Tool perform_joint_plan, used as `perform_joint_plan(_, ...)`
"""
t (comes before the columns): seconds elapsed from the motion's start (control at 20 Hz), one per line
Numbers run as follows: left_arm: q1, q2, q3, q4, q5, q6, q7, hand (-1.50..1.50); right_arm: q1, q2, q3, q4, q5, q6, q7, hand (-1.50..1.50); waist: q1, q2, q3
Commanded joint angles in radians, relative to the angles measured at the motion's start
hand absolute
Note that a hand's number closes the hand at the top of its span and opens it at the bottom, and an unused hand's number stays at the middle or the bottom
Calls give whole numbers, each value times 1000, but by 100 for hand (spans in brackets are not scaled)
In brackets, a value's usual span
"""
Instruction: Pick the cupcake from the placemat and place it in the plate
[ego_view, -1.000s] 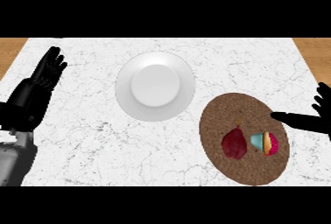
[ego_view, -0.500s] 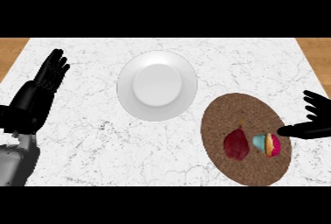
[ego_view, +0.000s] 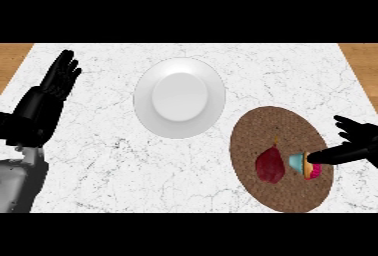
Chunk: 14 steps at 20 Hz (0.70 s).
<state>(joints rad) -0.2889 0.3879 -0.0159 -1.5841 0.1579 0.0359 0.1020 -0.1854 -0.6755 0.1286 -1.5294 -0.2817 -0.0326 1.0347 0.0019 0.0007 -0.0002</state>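
Observation:
A small cupcake (ego_view: 303, 165) with a teal wrapper and pink top lies on its side on the round brown placemat (ego_view: 280, 130) at the right. Beside it on the mat lies a dark red fruit (ego_view: 270, 165). My right hand (ego_view: 356, 144) comes in from the right edge, open, its thumb tip touching the cupcake's right side and its fingers spread above. A white plate (ego_view: 179, 97) with nothing on it sits at the counter's middle, to the upper left of the mat. My left hand (ego_view: 49, 95) rests open at the left edge, fingers up.
The white marble counter (ego_view: 111, 160) fills the view, with wooden strips at its far left and right corners. Bare counter lies between the plate and the placemat.
My right hand has moved down and left, bringing its thumb onto the cupcake. The left hand has barely shifted. Cupcake, fruit and plate stay in place.

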Motion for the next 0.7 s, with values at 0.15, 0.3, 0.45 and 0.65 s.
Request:
perform_joint_plan(0.15,58,-24,22,-32,-43,-8,-22,0,1,61,12,64,43,47,59,-150,0,-1,0)
perform_joint_plan(0.3,21,-28,54,3,-15,-54,-15,0,3,67,-22,80,36,96,58,-150,-2,-1,0)
perform_joint_plan(0.45,33,2,77,-112,5,-62,98,0,42,104,-11,114,68,90,-5,-150,0,-2,0)
perform_joint_plan(0.65,1,-51,62,8,-58,-57,-4,0,34,185,19,93,80,102,24,-150,-5,-1,0)
